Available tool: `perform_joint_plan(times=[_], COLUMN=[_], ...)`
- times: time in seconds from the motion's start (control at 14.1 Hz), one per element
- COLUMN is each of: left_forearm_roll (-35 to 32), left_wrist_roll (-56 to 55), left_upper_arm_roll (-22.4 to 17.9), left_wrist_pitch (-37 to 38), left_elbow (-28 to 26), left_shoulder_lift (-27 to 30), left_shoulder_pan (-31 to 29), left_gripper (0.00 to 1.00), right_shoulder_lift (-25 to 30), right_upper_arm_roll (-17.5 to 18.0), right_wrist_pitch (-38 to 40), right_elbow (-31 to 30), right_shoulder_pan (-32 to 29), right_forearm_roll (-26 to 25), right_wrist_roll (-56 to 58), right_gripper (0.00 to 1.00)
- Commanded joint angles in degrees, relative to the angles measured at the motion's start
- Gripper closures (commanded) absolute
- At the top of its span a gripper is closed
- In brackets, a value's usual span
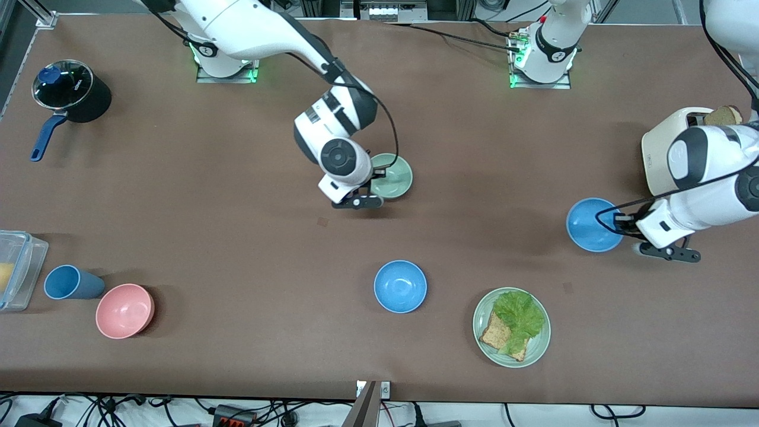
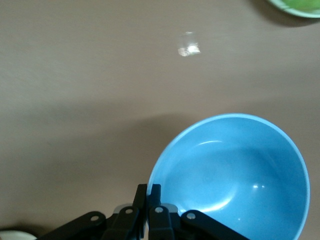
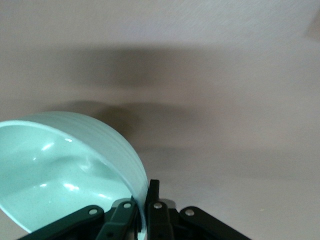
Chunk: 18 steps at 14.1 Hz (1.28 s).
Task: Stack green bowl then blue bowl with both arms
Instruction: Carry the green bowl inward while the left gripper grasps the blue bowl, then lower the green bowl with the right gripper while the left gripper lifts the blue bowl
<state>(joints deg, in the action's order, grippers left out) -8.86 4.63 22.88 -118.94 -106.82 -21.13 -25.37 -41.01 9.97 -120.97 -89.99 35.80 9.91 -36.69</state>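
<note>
Now right gripper (image 1: 372, 178) clamps rim of green bowl (image 1: 394, 176), bowl tilted, lifted above worktop (image 1: 237, 237). Left gripper (image 1: 622, 225) pinches rim of blue bowl (image 1: 590, 225), bowl hanging beside fingers. Second blue bowl (image 1: 400, 286) rests apart on worktop.

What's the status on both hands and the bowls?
Right hand shut on green bowl rim, lifted. Left hand shut on blue bowl rim. Second blue bowl sits free nearer the camera. Nothing between the two.
</note>
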Motion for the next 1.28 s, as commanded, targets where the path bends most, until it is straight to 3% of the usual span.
perform_joint_plan(times=[0.0, 0.14, 0.21, 0.28, 0.43, 0.71, 0.92, 1.21], left_forearm_roll=[0.1, 0.1, 1.6, 4.6, 7.0, 7.2, 7.2, 7.1], left_wrist_roll=[-8.6, -10.0, -10.4, -11.2, -12.8, -17.4, -30.8, -37.3], left_upper_arm_roll=[6.3, 9.6, 10.4, 11.1, 12.5, 16.0, 23.1, 29.6], left_wrist_pitch=[5.0, 5.5, 5.5, 5.5, 5.6, 5.6, 5.6, 4.9], left_elbow=[-0.5, -0.4, -0.4, -0.4, -0.4, -0.4, -0.5, -0.6], left_shoulder_lift=[3.2, 3.4, 3.4, 3.4, 3.9, 3.8, 3.6, 1.7], left_shoulder_pan=[-0.6, -0.7, -0.6, -0.6, -0.6, -0.3, -0.2, 2.9], left_gripper=[1.0, 1.0, 1.0, 1.0, 0.96, 0.93, 1.0, 1.0], right_shoulder_lift=[-2.0, -2.4, -2.1, -1.8, 2.1, 12.2, 17.7, 21.7], right_upper_arm_roll=[-0.4, -0.4, -0.4, -0.5, -0.9, -5.9, -9.9, -10.5], right_wrist_pitch=[-3.9, -6.2, -6.2, -6.2, -5.2, 2.7, 6.3, 7.1], right_elbow=[1.2, 1.2, 1.5, 1.7, 1.7, 1.8, 1.9, 2.0], right_shoulder_pan=[1.1, 1.0, 0.9, 0.4, -0.6, -5.0, -7.7, -15.2], right_forearm_roll=[1.7, 2.0, 2.2, 2.6, 2.5, 0.8, -3.4, -3.8], right_wrist_roll=[-2.1, -2.1, -2.2, -2.2, -1.7, -1.2, 0.1, 5.0], right_gripper=[1.0, 1.0, 0.28, 0.0, 0.0, 0.0, 0.0, 0.0])
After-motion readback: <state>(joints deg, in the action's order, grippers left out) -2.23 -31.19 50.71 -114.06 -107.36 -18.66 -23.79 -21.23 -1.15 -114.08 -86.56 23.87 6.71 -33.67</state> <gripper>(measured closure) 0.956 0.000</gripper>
